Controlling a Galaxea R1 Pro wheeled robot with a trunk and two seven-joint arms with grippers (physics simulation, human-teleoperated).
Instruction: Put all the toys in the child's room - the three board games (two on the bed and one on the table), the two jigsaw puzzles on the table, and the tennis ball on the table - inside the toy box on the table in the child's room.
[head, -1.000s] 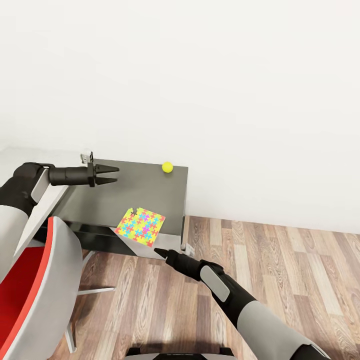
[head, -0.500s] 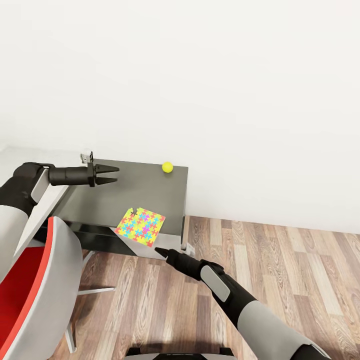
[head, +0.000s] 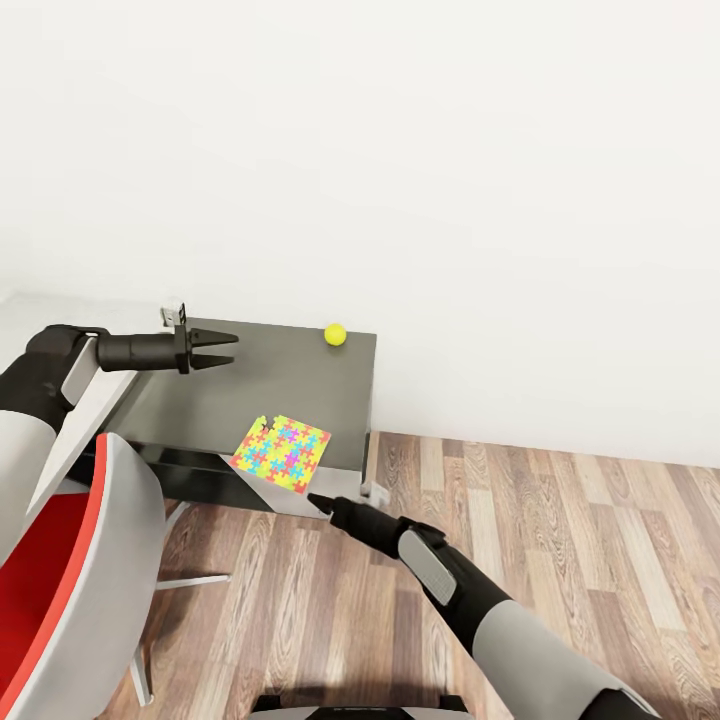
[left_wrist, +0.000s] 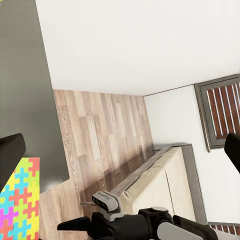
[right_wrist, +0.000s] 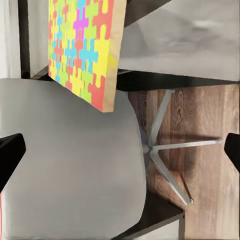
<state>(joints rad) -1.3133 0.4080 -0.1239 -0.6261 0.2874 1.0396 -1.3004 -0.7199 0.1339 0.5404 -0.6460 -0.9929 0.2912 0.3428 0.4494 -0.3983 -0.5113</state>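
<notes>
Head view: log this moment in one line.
left gripper: open, over dark desk section | right gripper: near multicolour jigsaw square

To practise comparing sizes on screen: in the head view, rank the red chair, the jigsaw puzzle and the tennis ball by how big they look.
1. Red chair, though it sits nearest the camera, which inflates it.
2. Jigsaw puzzle.
3. Tennis ball, farthest away.

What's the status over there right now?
Left gripper open above dark table. Right gripper open, just short of jigsaw puzzle. Tennis ball at far edge. Red chair close by.
</notes>
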